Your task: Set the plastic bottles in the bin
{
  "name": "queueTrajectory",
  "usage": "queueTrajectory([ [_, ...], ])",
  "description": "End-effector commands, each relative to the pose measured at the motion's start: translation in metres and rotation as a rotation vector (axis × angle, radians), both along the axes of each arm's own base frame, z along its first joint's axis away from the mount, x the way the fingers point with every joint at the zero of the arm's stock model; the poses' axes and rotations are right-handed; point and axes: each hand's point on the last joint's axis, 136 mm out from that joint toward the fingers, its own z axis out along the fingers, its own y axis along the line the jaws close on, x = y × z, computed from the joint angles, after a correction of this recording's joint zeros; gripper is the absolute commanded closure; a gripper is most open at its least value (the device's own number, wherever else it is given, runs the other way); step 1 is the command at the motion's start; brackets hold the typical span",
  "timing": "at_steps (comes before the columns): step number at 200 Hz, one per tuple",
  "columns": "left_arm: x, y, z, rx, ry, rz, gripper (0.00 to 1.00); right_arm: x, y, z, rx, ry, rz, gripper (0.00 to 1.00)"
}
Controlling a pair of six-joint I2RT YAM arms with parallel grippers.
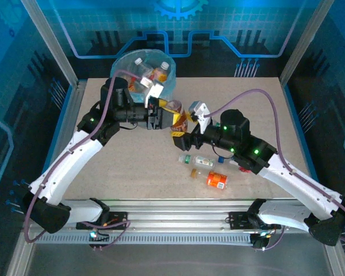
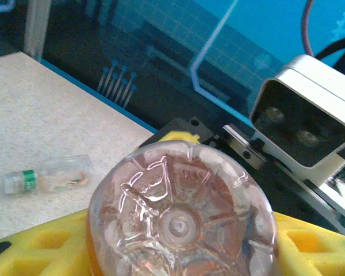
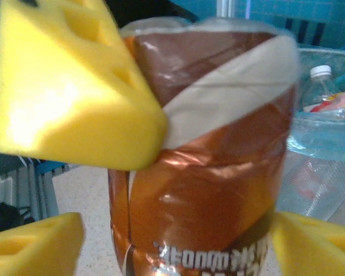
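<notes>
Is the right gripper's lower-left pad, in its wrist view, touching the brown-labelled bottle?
Apart. The right wrist view shows bare table between that pad and the brown-labelled bottle.

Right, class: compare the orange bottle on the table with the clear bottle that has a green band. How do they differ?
The orange bottle has a broad orange label; the green-banded bottle is see-through with a narrow green band. The orange bottle looks short and stubby, the green-banded bottle longer and slimmer. The orange bottle lies nearer the arm bases than the green-banded bottle. Both lie on their sides on the table, outside the bin.
</notes>
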Motion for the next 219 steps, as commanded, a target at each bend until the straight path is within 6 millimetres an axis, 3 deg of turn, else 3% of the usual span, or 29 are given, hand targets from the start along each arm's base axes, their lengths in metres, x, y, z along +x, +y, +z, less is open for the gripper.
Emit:
queueTrajectory([
  [1,0.012,0.010,0.034,-0.032,-0.118,0.113,0.52,0.011,-0.011,0.028,0.017,-0.067,-0.084,0.05],
  [26,0.032,0.027,0.051,-0.015,-0.190,0.271,0.53,0.021,-0.022,0.043,0.006,-0.109,-0.165,0.02],
  [56,0.068,0.057,0.066,0.045,-0.247,0.526,0.59,0.036,-0.040,0.058,-0.001,-0.172,-0.289,0.01],
  [101,0.129,0.119,0.081,0.123,-0.267,0.827,0.61,0.059,-0.060,0.061,0.017,-0.164,-0.405,0.01],
  [138,0.178,0.154,0.063,0.319,-0.295,0.929,0.60,0.065,-0.057,0.061,0.015,-0.143,-0.396,0.02],
  [179,0.226,0.158,0.039,0.403,-0.345,0.885,0.59,0.070,-0.056,0.049,-0.012,-0.123,-0.402,0.02],
  [219,0.256,0.159,0.012,0.402,-0.332,0.827,0.59,0.080,-0.049,0.030,-0.061,-0.080,-0.401,0.02],
])
